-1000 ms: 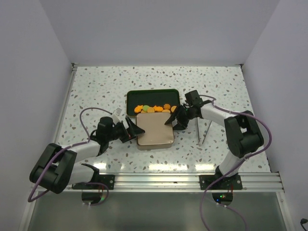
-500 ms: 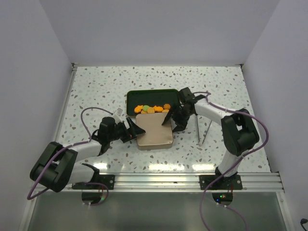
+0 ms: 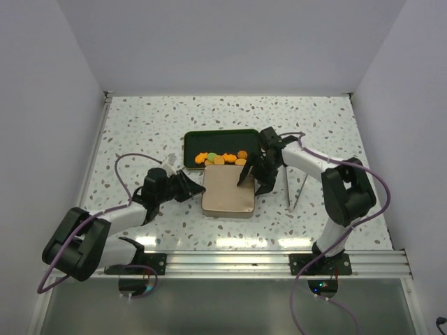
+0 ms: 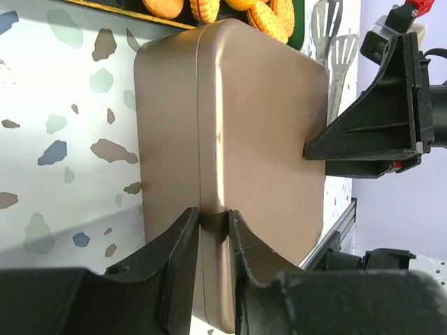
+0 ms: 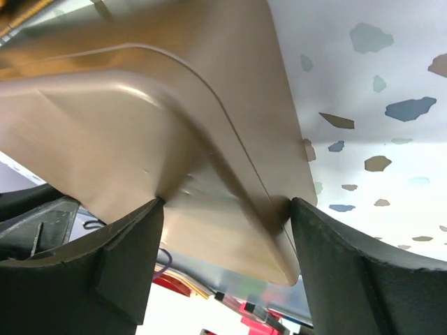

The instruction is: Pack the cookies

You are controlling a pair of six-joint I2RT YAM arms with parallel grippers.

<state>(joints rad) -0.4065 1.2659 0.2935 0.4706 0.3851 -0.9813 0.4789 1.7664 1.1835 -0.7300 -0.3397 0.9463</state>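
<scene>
Left pincer is nearly shut against tan tin; cookies lie in green tray.

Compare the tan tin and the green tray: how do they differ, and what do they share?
The tan tin shows only a plain top; the green tray lies open, holding cookies. The tin sits in front, the tray behind it. Both are rounded rectangles.
</scene>
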